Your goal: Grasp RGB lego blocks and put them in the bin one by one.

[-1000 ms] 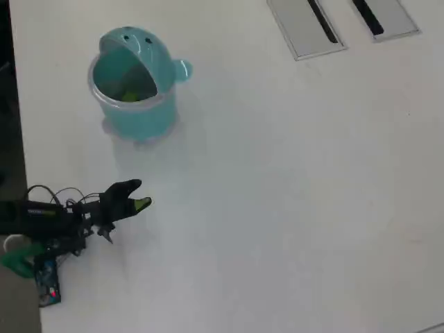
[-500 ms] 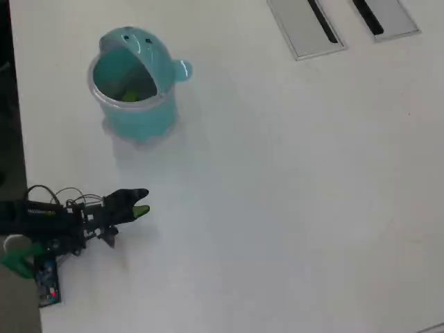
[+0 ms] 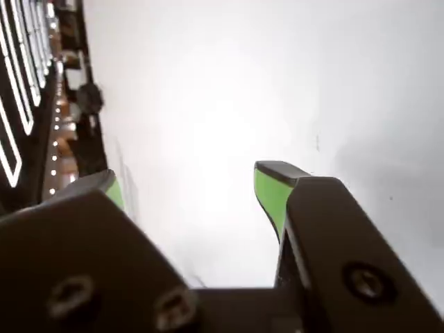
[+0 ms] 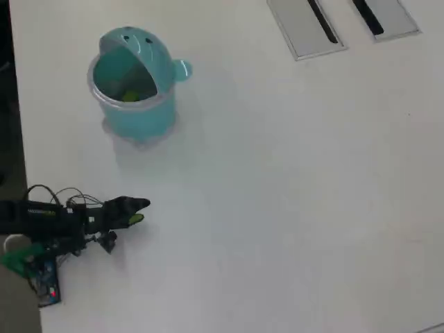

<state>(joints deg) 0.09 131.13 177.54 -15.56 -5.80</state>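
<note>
1. Gripper (image 4: 137, 212) sits at about 8 o'clock in the overhead view, on a black arm (image 4: 48, 218) coming in from the 9 o'clock edge, tips pointing toward 3 o'clock.
2. Wrist view: gripper (image 3: 191, 187) jaws spread apart, green pads (image 3: 272, 194) facing each other, bare white table (image 3: 229, 90) showing in the gap. Nothing between them – released, empty.
3. Bin (image 4: 132, 87), teal, at about 11 o'clock in the overhead view, well apart from the gripper, lid tipped back, mouth open.
4. Inside the bin a lime green block (image 4: 129, 95) lies on the floor of the tub. Red and blue blocks: cannot make them out in either view.
5. White table (image 4: 291, 194) otherwise bare around the gripper.
6. Two flat grey panels (image 4: 305, 28) with dark slots at about 1 o'clock, near the top edge, side by side.
7. Green and red parts of the arm base (image 4: 35, 267) at the 8 o'clock corner, wires looping above the arm.
</note>
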